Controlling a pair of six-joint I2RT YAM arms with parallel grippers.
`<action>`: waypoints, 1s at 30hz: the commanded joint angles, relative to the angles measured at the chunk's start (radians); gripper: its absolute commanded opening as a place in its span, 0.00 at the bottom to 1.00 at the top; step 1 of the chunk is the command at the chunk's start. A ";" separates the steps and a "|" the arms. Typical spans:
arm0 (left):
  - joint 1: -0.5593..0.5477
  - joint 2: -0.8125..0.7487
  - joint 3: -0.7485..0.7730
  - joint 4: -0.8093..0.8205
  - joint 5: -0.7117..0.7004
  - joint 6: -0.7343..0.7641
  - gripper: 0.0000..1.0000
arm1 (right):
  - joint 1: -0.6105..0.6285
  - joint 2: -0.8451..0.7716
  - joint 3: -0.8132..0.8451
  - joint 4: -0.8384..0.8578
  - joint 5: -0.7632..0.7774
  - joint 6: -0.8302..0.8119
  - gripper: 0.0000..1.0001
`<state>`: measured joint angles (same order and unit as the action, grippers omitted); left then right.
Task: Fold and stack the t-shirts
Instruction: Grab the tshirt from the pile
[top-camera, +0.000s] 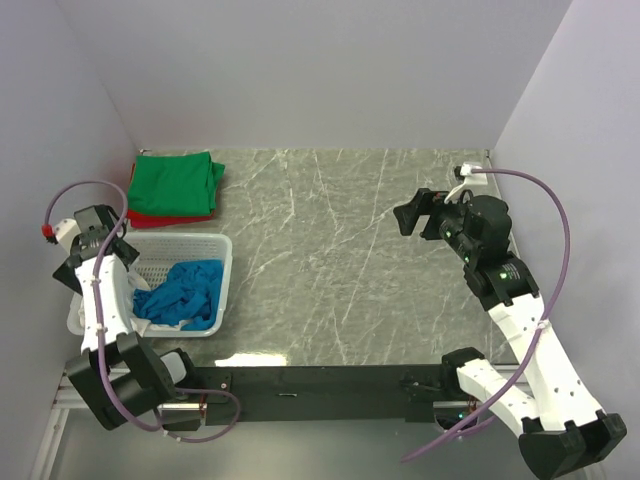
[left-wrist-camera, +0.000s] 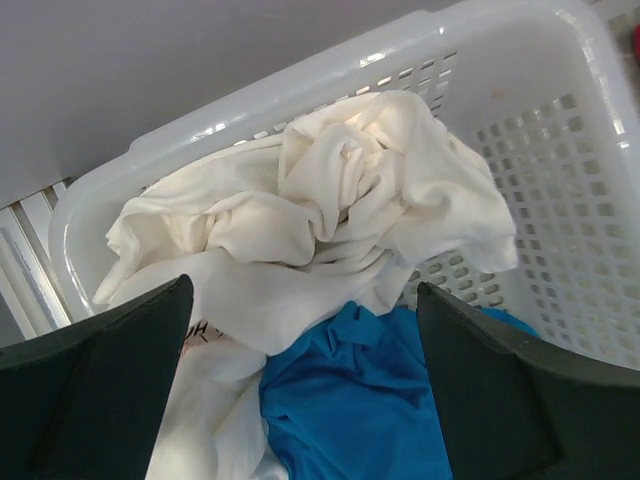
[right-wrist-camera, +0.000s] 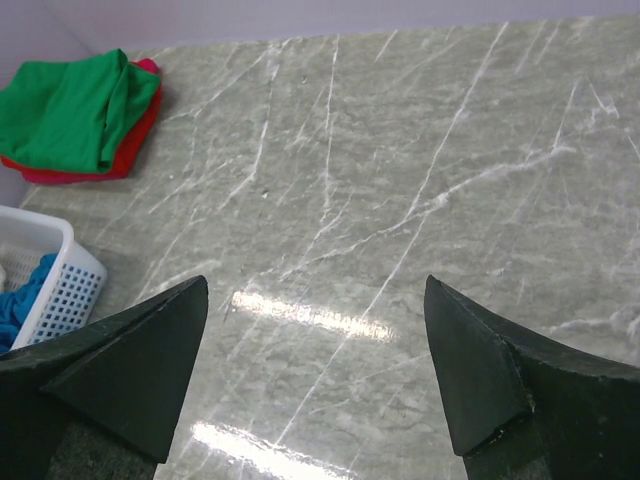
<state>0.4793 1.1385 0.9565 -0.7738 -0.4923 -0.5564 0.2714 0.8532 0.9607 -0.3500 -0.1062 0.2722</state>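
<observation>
A crumpled white t-shirt (left-wrist-camera: 330, 210) and a bright blue t-shirt (left-wrist-camera: 350, 400) lie in the white lattice basket (left-wrist-camera: 560, 150). A bit of red print shows on the white cloth near the left finger. My left gripper (left-wrist-camera: 305, 330) hangs open and empty just above them, at the basket's left side in the top view (top-camera: 118, 250). The blue shirt (top-camera: 185, 293) lies in the basket's right half. A folded green t-shirt (top-camera: 175, 183) lies on a folded red one (top-camera: 170, 218) at the far left. My right gripper (top-camera: 415, 212) is open and empty above the bare table on the right (right-wrist-camera: 315, 290).
The basket (top-camera: 200, 245) stands at the left edge of the marble table (top-camera: 330, 260), just in front of the green and red pile (right-wrist-camera: 70, 110). Purple-grey walls close in the left, back and right. The arm bases and a black rail lie along the near edge.
</observation>
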 joint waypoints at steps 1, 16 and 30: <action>0.018 0.035 -0.024 0.067 0.006 0.049 0.99 | 0.005 -0.008 0.050 0.010 -0.007 -0.004 0.94; 0.044 0.199 -0.012 0.145 0.005 0.113 0.01 | 0.005 -0.031 0.029 -0.009 0.017 -0.025 0.94; -0.053 -0.112 0.188 -0.048 0.371 -0.026 0.00 | 0.005 0.036 0.053 0.002 0.019 -0.064 0.94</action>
<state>0.4900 1.1183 1.0798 -0.7856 -0.2531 -0.4946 0.2726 0.8532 0.9653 -0.3733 -0.0948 0.2398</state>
